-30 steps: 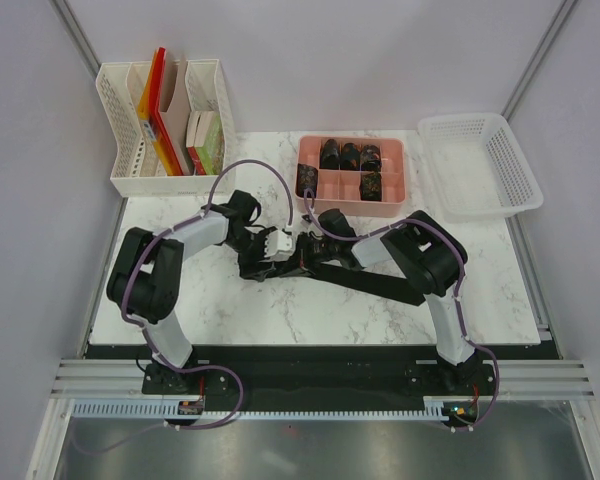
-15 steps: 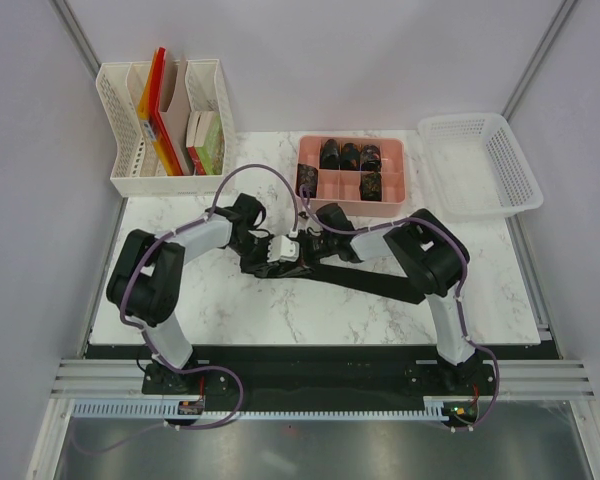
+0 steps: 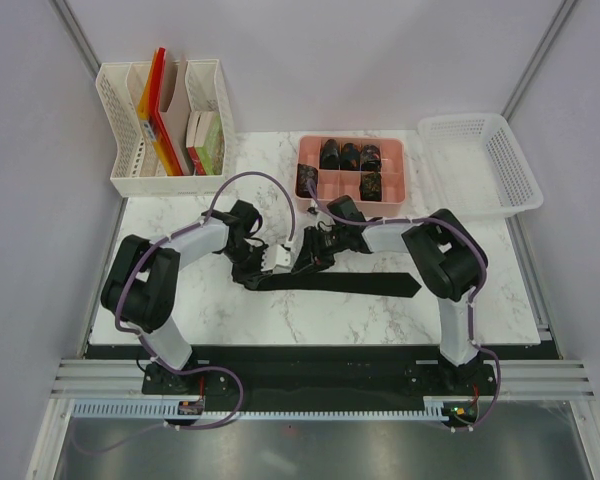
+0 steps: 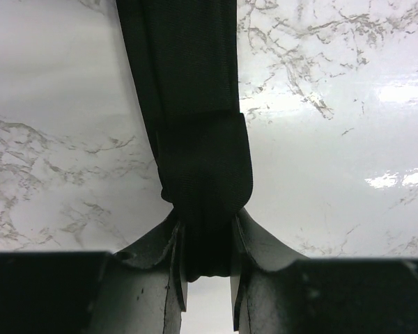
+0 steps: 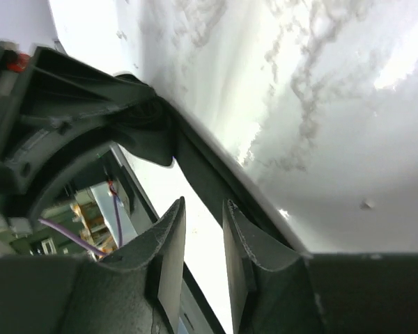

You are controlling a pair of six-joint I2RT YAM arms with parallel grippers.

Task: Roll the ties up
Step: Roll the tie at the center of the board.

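Blackish fabric necktie (image 3: 350,283) lies flat as a long narrow strip on the white marble counter (image 3: 220,310), with its pointed end toward the right side. My left jaws are closed tightly on its other end (the fabric is folded double just in front of them). My right jaws are just beside the left ones, low over the counter, with only a narrow gap between them and nothing inside it. Small dark rolled ties (image 3: 349,155) sit in the pink plastic compartment tray (image 3: 406,175) behind.

Marble table (image 3: 330,315): tie (image 3: 360,283) flat, pink tray (image 3: 405,175), white basket (image 3: 460,120), organizer (image 3: 120,130).
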